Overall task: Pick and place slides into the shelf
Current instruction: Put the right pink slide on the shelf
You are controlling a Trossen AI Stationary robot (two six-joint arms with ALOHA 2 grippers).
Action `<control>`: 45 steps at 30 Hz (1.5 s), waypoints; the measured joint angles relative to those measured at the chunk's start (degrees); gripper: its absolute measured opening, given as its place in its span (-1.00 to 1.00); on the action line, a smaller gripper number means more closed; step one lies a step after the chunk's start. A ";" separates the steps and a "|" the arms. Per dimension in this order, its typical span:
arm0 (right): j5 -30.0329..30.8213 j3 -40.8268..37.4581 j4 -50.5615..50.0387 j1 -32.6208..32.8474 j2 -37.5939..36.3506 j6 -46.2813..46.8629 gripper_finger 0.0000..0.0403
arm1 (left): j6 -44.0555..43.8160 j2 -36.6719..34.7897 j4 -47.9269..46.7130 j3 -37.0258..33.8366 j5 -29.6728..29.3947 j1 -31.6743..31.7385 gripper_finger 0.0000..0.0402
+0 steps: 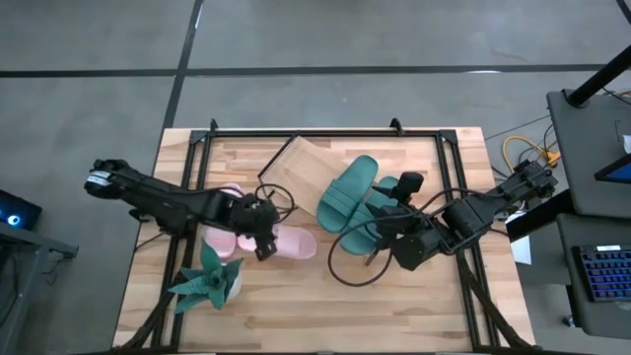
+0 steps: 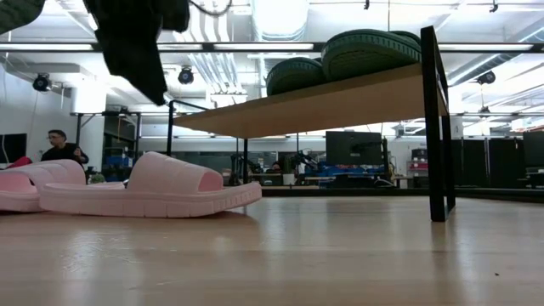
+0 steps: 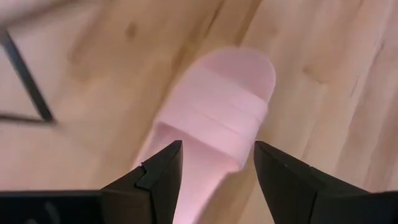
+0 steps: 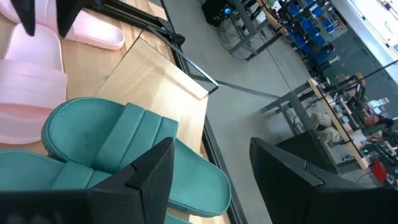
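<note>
Two dark green slides (image 1: 348, 192) (image 2: 370, 47) lie side by side on the board of the shelf (image 1: 291, 168) (image 2: 323, 106). Two pale pink slides rest sole-down on the tabletop, one (image 1: 294, 243) (image 2: 153, 191) near the shelf and the other (image 1: 222, 240) (image 2: 30, 187) farther left. My left gripper (image 1: 264, 247) (image 3: 217, 168) hangs open above the nearer pink slide (image 3: 217, 106), pointing down at it, clear of it. My right gripper (image 1: 383, 229) (image 4: 211, 177) stands open above the green slides (image 4: 112, 149), with nothing between its fingers.
A green leafy toy plant (image 1: 207, 281) stands near the table's front left. Black cable loops (image 1: 345, 264) hang above the table from the right arm. Black frame rails (image 1: 325, 133) run along the table's far edge. A person (image 2: 58, 149) is in the room behind.
</note>
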 joint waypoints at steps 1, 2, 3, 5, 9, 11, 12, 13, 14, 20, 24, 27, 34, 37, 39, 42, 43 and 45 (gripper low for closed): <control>-0.02 0.00 0.00 0.00 0.00 0.00 0.00 | -0.98 0.34 0.04 -0.43 1.52 0.40 -0.09; -0.02 0.00 0.00 0.00 0.02 0.00 0.00 | -2.14 0.81 -0.25 -0.79 2.56 0.56 -0.09; 0.00 0.00 -0.01 0.00 0.00 0.00 0.00 | -3.11 1.36 -0.37 -0.90 2.90 0.58 -0.09; -0.02 0.00 -0.02 0.00 0.00 0.00 0.00 | -4.61 2.17 0.33 -1.06 3.13 0.59 -0.09; -0.02 -0.07 -0.04 0.00 0.00 -0.02 0.00 | -6.95 4.28 1.42 -2.32 2.88 0.68 -0.09; -0.02 -0.07 -0.04 0.00 0.00 -0.04 0.00 | -8.48 5.08 2.42 -3.61 2.89 0.73 -0.09; -0.02 -0.07 -0.04 0.00 0.00 -0.04 0.00 | -9.34 5.47 2.74 -4.22 2.92 0.89 -0.09; -0.01 -0.07 -0.04 0.00 0.00 -0.04 0.00 | -10.10 5.81 3.07 -4.85 2.99 0.99 -0.09; -0.02 -0.07 -0.07 0.00 0.00 -0.07 0.00 | -10.95 6.21 3.06 -5.36 2.95 1.06 -0.09; -0.02 -0.07 -0.32 0.00 -0.02 -0.10 0.00 | -12.17 7.37 10.36 -7.72 3.25 1.22 -0.09; -0.02 -0.07 -0.50 0.00 -0.04 -0.29 0.00 | -11.86 7.47 12.43 -8.58 4.44 1.31 -0.09; -0.02 -0.07 -0.50 0.00 -0.04 -1.00 0.00 | -11.84 7.21 12.42 -8.81 4.44 1.31 -0.09; -0.02 -0.07 -0.50 0.00 -0.02 -1.11 0.00 | -9.22 6.20 15.25 -8.81 6.60 1.31 -0.09; -0.02 -0.07 -0.50 0.00 0.00 -1.11 0.00 | -9.20 6.11 16.71 -8.86 6.87 1.31 -0.09; -0.02 -0.07 -0.50 0.00 0.00 -1.11 0.00 | -9.23 6.11 17.46 -8.96 7.00 1.31 -0.09; -0.02 -0.18 -0.48 0.00 0.00 -1.11 0.00 | -9.27 6.16 18.81 -9.20 7.03 1.29 -0.09; -0.02 -0.26 -0.48 0.00 0.00 -1.11 0.00 | -9.30 6.16 19.74 -9.40 7.16 1.29 -0.09; -0.01 -0.46 -0.49 0.00 0.00 -1.11 0.00 | -9.33 6.16 21.35 -10.04 7.66 1.29 -0.09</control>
